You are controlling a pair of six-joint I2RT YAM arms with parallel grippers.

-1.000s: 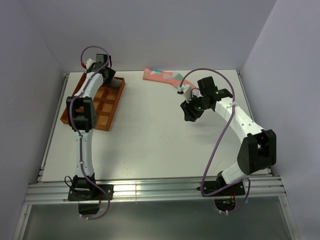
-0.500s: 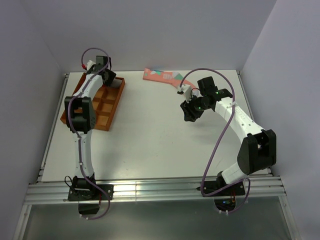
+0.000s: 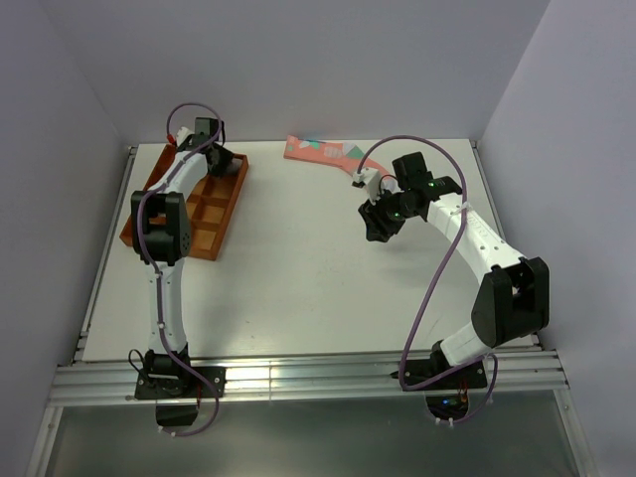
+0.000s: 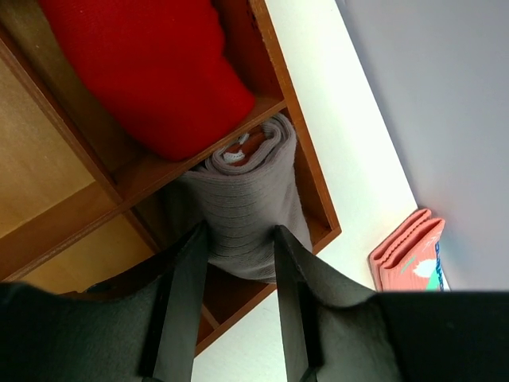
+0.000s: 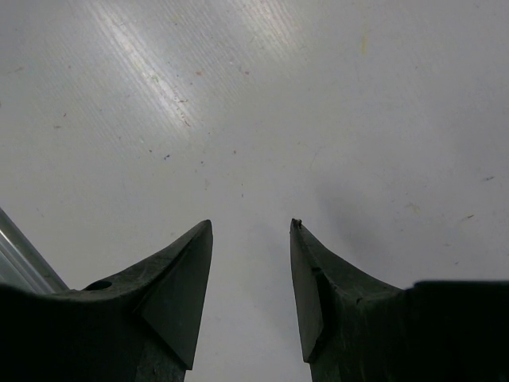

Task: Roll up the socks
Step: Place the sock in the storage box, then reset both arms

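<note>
Here, white table, lilac walls, wooden tray, pink sock

This was a robotics lab, set up as a small test cell. A white left arm and right arm, both trailing purple cables, stood bolted to an aluminium rail at the near edge of a plain white bench. Bare pale walls boxed the bench in on three sides.
</note>
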